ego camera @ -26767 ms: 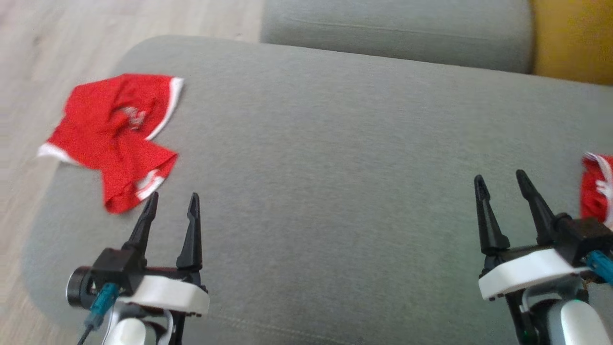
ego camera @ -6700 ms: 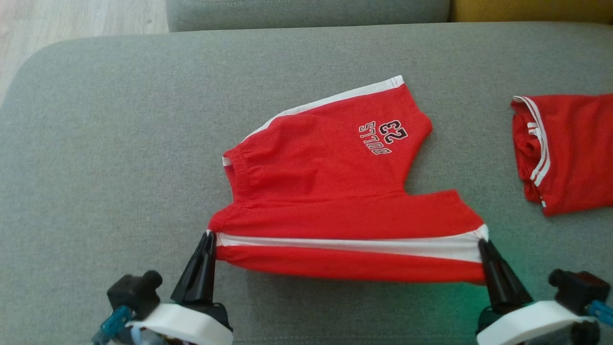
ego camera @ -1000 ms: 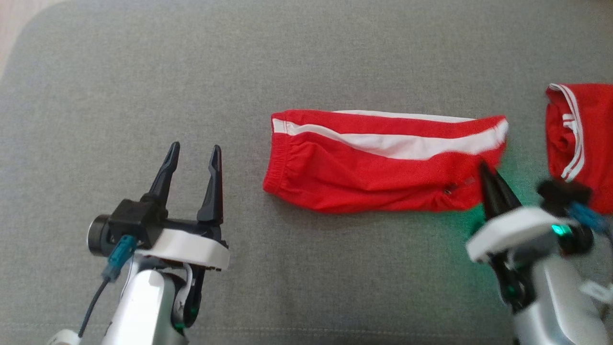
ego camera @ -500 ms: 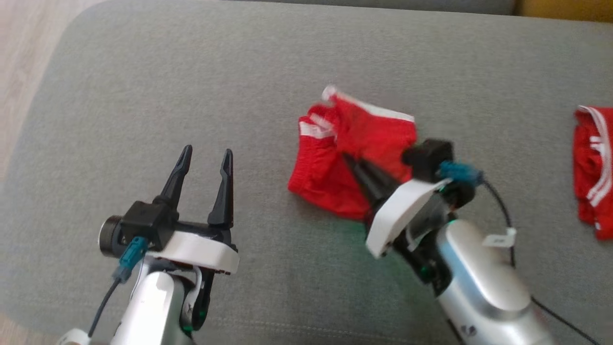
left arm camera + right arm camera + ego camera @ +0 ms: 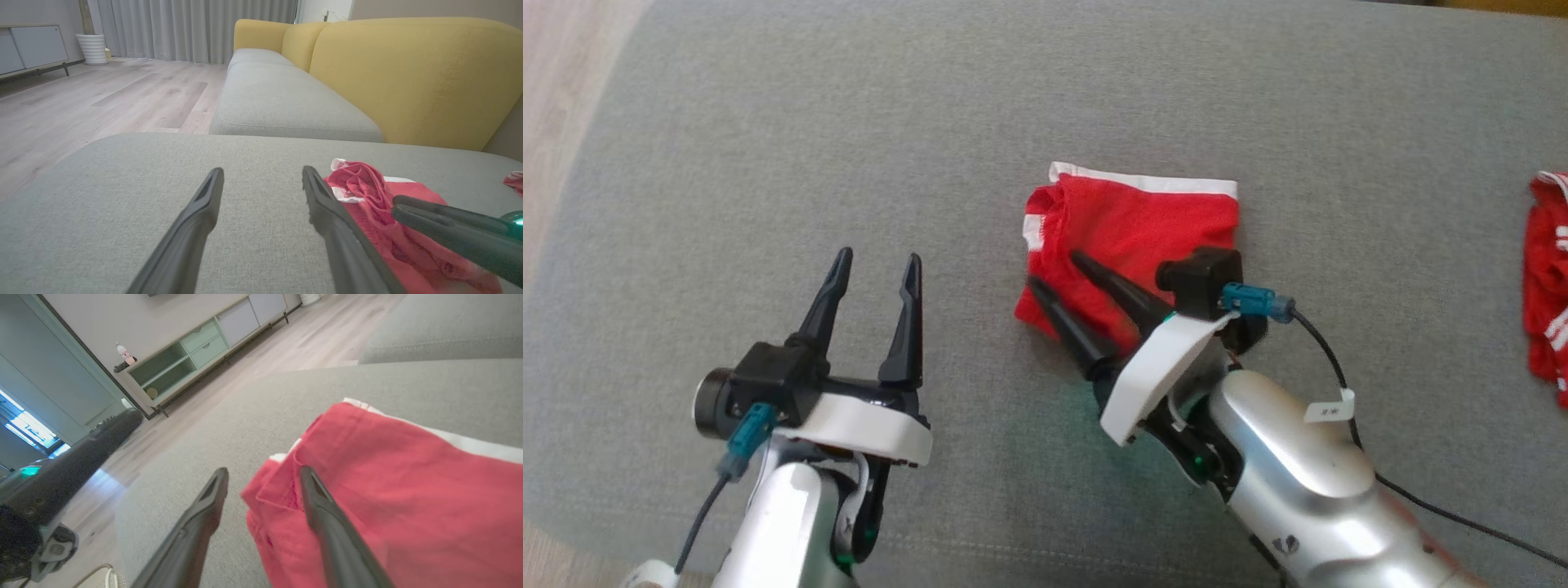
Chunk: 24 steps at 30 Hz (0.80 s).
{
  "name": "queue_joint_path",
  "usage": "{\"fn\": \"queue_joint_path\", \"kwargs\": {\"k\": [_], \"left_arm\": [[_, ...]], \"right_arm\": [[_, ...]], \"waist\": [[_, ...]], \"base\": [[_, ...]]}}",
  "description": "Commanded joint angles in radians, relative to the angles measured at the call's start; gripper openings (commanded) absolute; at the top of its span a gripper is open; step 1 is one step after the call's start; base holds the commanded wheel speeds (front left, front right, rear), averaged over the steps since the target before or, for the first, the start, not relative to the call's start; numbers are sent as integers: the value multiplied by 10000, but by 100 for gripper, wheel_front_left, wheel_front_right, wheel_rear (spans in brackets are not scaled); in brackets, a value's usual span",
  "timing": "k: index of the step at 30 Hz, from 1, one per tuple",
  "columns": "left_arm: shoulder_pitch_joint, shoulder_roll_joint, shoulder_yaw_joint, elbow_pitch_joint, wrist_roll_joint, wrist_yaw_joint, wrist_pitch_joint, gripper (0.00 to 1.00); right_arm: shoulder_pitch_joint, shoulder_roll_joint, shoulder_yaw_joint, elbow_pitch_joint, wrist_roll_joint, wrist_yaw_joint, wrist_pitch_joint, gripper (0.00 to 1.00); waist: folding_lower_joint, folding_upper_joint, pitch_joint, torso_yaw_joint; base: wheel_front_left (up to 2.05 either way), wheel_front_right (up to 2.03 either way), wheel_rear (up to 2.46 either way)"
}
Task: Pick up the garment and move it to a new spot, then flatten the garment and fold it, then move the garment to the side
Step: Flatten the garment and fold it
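The garment (image 5: 1135, 220), red shorts with white trim, lies folded into a small bundle on the grey sofa cushion (image 5: 768, 122). My right gripper (image 5: 1059, 271) stands open at its front left corner, holding nothing. In the right wrist view one finger lies over the garment (image 5: 408, 477) and the other over bare cushion, with the right gripper (image 5: 263, 470) pointing left. My left gripper (image 5: 877, 258) is open and empty, a hand's width left of the garment. The left wrist view shows the left gripper (image 5: 262, 170) beside the garment (image 5: 367, 192).
A second red garment (image 5: 1547, 278) lies at the cushion's right edge. Wooden floor (image 5: 556, 98) runs along the left side. A yellow sofa back (image 5: 408, 73) rises behind the cushion, and another grey seat (image 5: 278, 98) extends beyond it.
My right gripper carried the garment's right end leftward over the rest, then opened and let go. The long strip is now a short folded bundle. The left arm stayed put.
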Motion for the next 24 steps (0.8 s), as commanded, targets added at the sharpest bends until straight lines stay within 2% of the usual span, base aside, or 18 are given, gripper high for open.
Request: {"fn": "queue_joint_path", "kwargs": {"k": [1, 4, 7, 12, 16, 21, 24], "left_arm": [[-312, 35, 356, -334, -15, 40, -120, 100], [-281, 43, 455, -369, 50, 48, -120, 100], [-231, 66, 557, -402, 113, 49, -120, 100], [-109, 163, 726, -502, 243, 78, -120, 100], [-57, 253, 864, -591, 316, 104, -120, 100], [-16, 326, 964, -637, 390, 108, -120, 100], [47, 365, 1004, -664, 426, 115, -120, 100]], "right_arm": [[-298, 178, 134, -394, 45, -9, -155, 100], [-360, 178, 215, -774, -32, -9, -654, 100], [-207, 179, -398, -1113, -414, -9, -1149, 100], [616, 66, -2829, -1747, -1658, -9, -1581, 100], [1554, -65, -4618, -2580, -2695, -9, -1207, 100], [2716, -107, -6273, -3701, -3803, -9, -661, 100], [3357, -74, -6800, -4283, -4233, -9, -366, 100]], "waist": [[0, -1, -4, -61], [0, -1, -49, -249], [0, -1, -138, -465], [0, -1, -300, -816], [0, -1, -335, -1037], [0, -1, -422, -1151], [0, -1, -487, -1186]], "base": [[0, 0, 0], [0, 0, 0], [0, 0, 0], [0, 0, 0], [0, 0, 0], [0, 0, 0], [0, 0, 0]]}}
